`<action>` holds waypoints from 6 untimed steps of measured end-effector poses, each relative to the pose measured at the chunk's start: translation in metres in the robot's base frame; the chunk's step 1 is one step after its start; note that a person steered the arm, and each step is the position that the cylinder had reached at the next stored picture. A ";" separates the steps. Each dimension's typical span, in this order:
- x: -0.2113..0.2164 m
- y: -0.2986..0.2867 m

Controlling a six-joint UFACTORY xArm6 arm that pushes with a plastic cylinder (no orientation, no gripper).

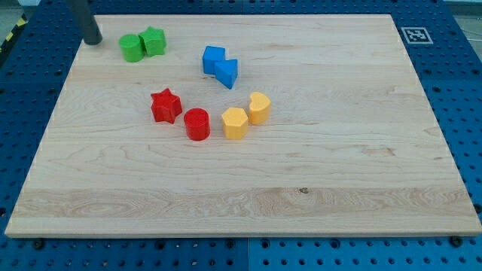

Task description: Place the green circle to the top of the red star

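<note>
Pale wooden board (316,188) with green circle (131,48), red star (166,105) and six more coloured blocks

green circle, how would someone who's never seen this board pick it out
Look at the wooden board and go to its corner at the view's top left, where my tip stands. Two green blocks touch there; the green circle is the round one nearer my tip, while its neighbour, the green star, has points.

We see bright, even overhead lighting on the bench (301,173); no glare. Blocks cast only short, soft shadows at their bases. Focus is sharp throughout, though my tip (92,41) looks slightly soft. No edge distortion evident.
</note>
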State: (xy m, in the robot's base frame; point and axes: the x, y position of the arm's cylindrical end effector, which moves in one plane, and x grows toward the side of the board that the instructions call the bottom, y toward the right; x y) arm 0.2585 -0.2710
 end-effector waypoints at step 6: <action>0.073 0.100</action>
